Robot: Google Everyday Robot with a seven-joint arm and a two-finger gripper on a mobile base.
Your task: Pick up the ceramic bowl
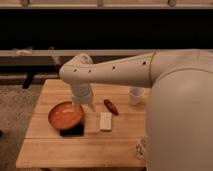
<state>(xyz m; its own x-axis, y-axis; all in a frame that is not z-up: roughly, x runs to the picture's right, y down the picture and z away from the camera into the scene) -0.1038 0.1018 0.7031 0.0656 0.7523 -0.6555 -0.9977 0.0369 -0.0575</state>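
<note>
The ceramic bowl [65, 115] is a wide, shallow, glossy orange bowl with a darker rim. It sits on the left part of the wooden table [60, 150]. My white arm reaches in from the right. My gripper [81, 104] hangs down from the wrist at the bowl's right rim, well above it. A dark part shows below the bowl's near edge.
A red-brown oblong object [111, 106] lies right of the gripper. A white rectangular block [105, 121] lies in front of it. A small white cup [135, 95] stands at the right, next to my arm. A pale crumpled item [141, 148] lies at the table's front right.
</note>
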